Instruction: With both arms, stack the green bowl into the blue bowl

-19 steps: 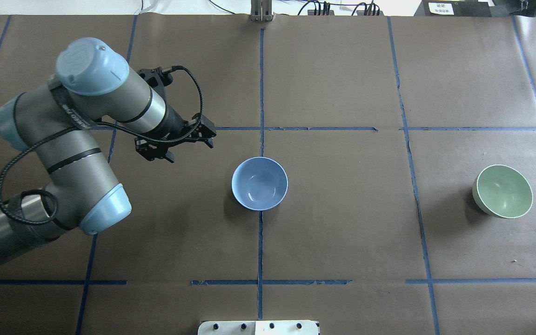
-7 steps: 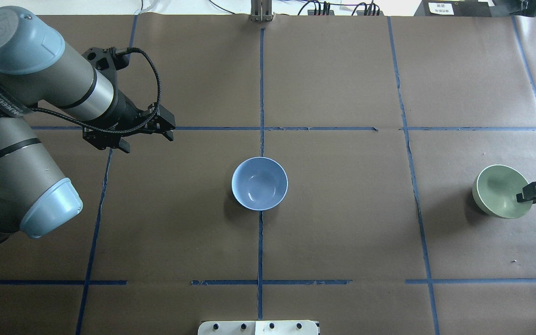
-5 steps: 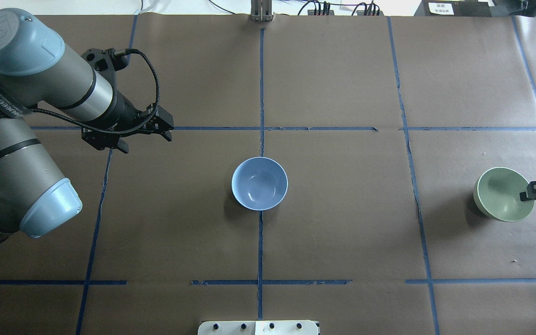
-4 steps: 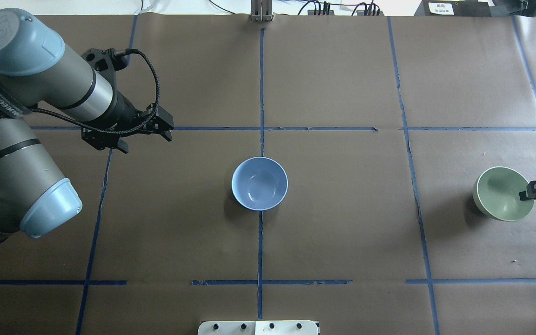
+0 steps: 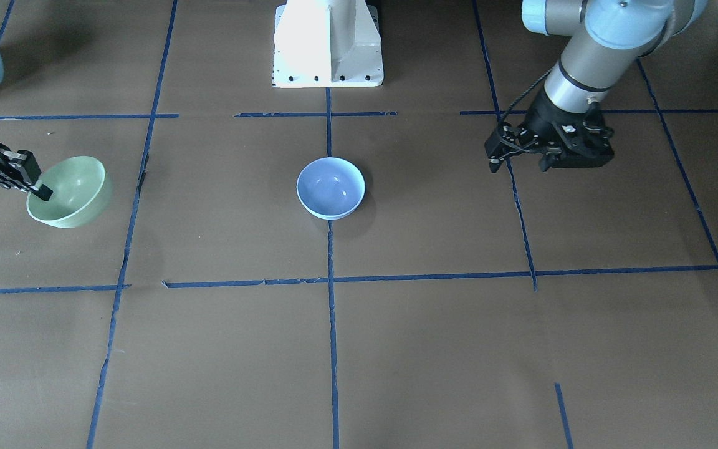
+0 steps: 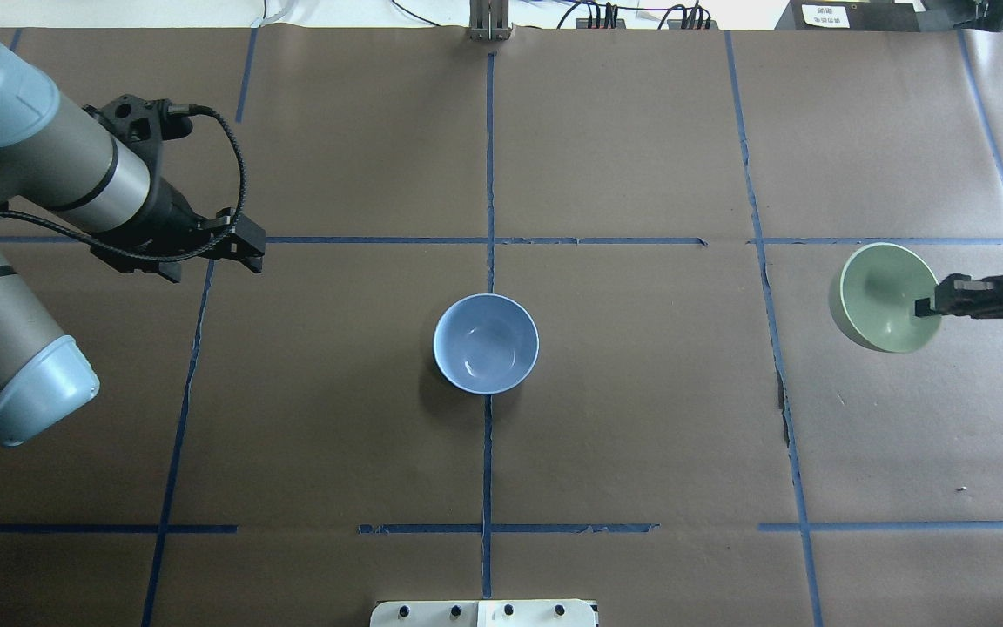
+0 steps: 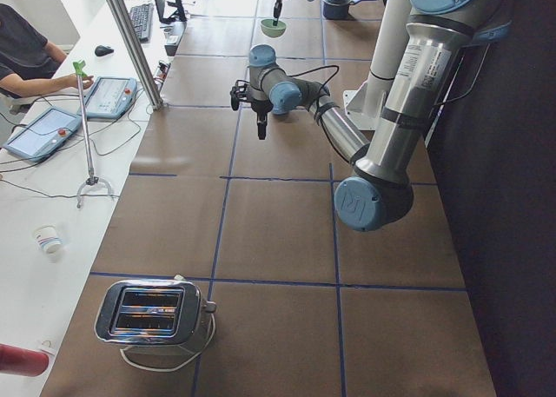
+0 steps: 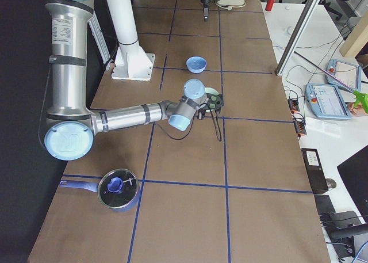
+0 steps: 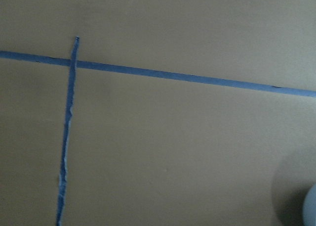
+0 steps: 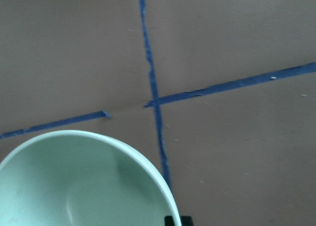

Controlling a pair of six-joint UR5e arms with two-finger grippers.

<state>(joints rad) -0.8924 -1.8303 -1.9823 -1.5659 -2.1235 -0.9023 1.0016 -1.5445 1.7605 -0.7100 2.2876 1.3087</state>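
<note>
The blue bowl (image 6: 486, 344) stands upright and empty at the table's middle; it also shows in the front view (image 5: 330, 187). My right gripper (image 6: 926, 306) is shut on the near-side rim of the green bowl (image 6: 880, 296) and holds it, slightly tilted, just above the table at the right. In the front view, the right gripper (image 5: 40, 190) pinches the bowl (image 5: 75, 190). The right wrist view shows the green bowl (image 10: 84, 181) filling the lower left. My left gripper (image 6: 214, 266) is open and empty, hovering left of the blue bowl.
The white pedestal base (image 5: 328, 43) stands behind the blue bowl on the robot's side. A toaster (image 7: 152, 310) sits at the table's left end. A lidded blue pot (image 8: 118, 188) sits at the right end. Blue tape lines cross the brown table cover.
My right gripper came in from the right, closed on the green bowl's rim and carried it up and toward the middle. My left arm pulled back to the left, away from the blue bowl.
</note>
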